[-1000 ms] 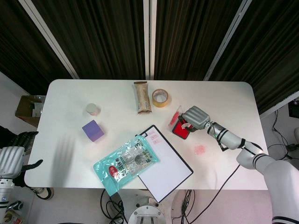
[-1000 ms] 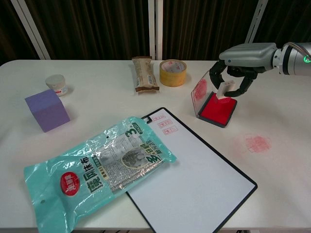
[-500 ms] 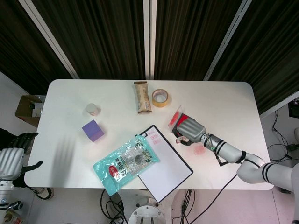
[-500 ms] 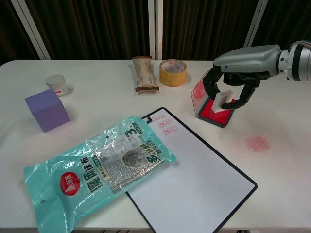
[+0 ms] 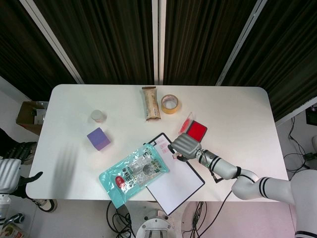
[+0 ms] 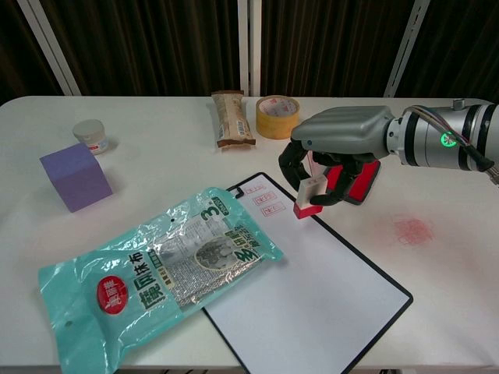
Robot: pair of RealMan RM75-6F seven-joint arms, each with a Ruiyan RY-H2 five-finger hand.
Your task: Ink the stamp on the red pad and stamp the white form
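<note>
My right hand [image 6: 337,153] holds a small white stamp [image 6: 310,195] with a red base, tilted, over the upper right edge of the white form [image 6: 312,288] on its black clipboard. In the head view the right hand [image 5: 184,145] covers the stamp above the white form [image 5: 173,176]. The open red ink pad [image 6: 360,185] lies just behind the hand, partly hidden; the head view shows the red ink pad [image 5: 196,130] uncovered. Three small red marks [image 6: 265,199] sit at the form's top. My left hand [image 5: 10,171] hangs off the table's left edge, holding nothing, fingers apart.
A teal pack of cleaning cloths [image 6: 156,273] overlaps the form's left side. A purple cube [image 6: 76,176] and a small jar [image 6: 91,135] stand at the left. A wrapped bar [image 6: 234,118] and a tape roll [image 6: 277,116] lie at the back. A red ink smear [image 6: 412,230] marks the table.
My right hand lifted the stamp off the red pad and carried it toward me and to the left, to the form's upper edge. The left hand has barely moved.
</note>
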